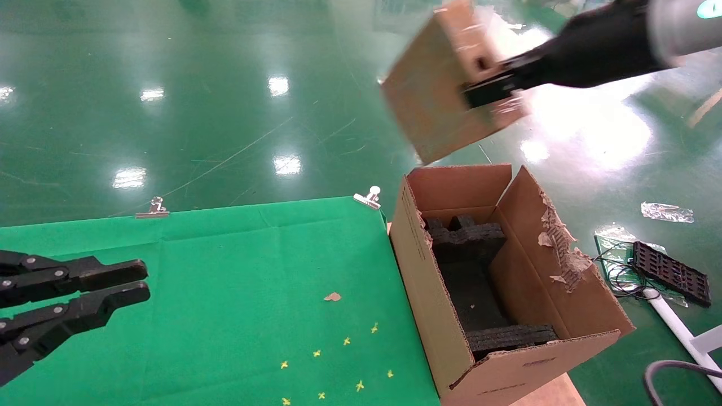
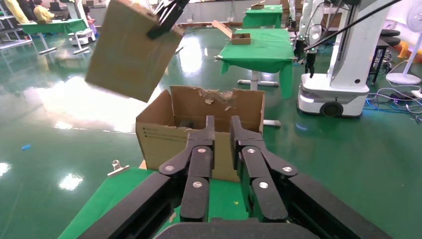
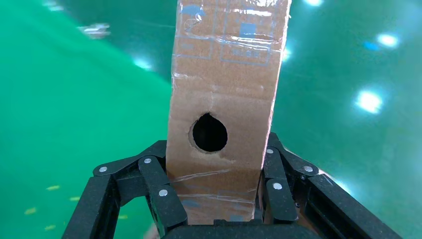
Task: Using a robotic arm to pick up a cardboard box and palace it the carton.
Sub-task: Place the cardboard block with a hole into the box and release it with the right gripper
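My right gripper (image 1: 488,82) is shut on the cardboard box (image 1: 434,101), a slim brown block with taped faces. It holds the box tilted in the air, above and just beyond the far end of the carton (image 1: 428,293). In the right wrist view the fingers (image 3: 159,191) clamp both sides of the box (image 3: 224,74), whose narrow face has a round hole. The carton stands open at the table's right edge, flaps up, one flap torn, with black foam inserts (image 1: 468,242) inside. My left gripper (image 1: 144,282) is parked high at the left, empty, its jaws a narrow gap apart.
A green cloth (image 1: 225,282) covers the table, held by metal clips (image 1: 152,208) (image 1: 368,197). A cardboard scrap (image 1: 333,296) and yellow marks lie on it. A black tray and cables (image 1: 671,270) lie on the floor at the right. Another robot (image 2: 343,64) stands far off.
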Robot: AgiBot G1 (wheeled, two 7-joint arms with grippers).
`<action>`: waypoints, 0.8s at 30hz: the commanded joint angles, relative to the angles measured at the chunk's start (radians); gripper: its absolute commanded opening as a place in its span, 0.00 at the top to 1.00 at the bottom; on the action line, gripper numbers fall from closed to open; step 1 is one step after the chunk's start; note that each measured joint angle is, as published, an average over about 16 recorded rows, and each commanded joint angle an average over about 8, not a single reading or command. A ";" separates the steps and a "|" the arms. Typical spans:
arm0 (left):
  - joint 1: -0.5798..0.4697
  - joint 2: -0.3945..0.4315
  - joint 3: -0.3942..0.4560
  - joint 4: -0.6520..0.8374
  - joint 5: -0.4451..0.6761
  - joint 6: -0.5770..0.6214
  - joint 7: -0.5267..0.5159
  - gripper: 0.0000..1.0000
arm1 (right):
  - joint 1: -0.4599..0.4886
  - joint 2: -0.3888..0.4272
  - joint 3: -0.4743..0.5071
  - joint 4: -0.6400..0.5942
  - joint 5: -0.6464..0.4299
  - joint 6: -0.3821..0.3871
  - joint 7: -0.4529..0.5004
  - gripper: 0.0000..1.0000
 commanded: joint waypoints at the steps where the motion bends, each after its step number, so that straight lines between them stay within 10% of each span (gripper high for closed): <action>1: 0.000 0.000 0.000 0.000 0.000 0.000 0.000 1.00 | 0.023 0.017 0.002 -0.040 -0.022 0.000 -0.013 1.00; 5: 0.000 0.000 0.000 0.000 0.000 0.000 0.000 0.92 | 0.030 0.044 -0.016 -0.134 -0.055 -0.039 -0.030 1.00; 13: 0.000 0.000 0.001 0.000 0.000 0.000 0.000 0.00 | -0.044 0.058 -0.049 -0.341 -0.039 -0.128 -0.046 1.00; 24: 0.000 0.000 0.001 0.000 -0.001 0.000 0.001 0.00 | -0.165 -0.021 -0.082 -0.584 -0.036 -0.135 -0.102 1.00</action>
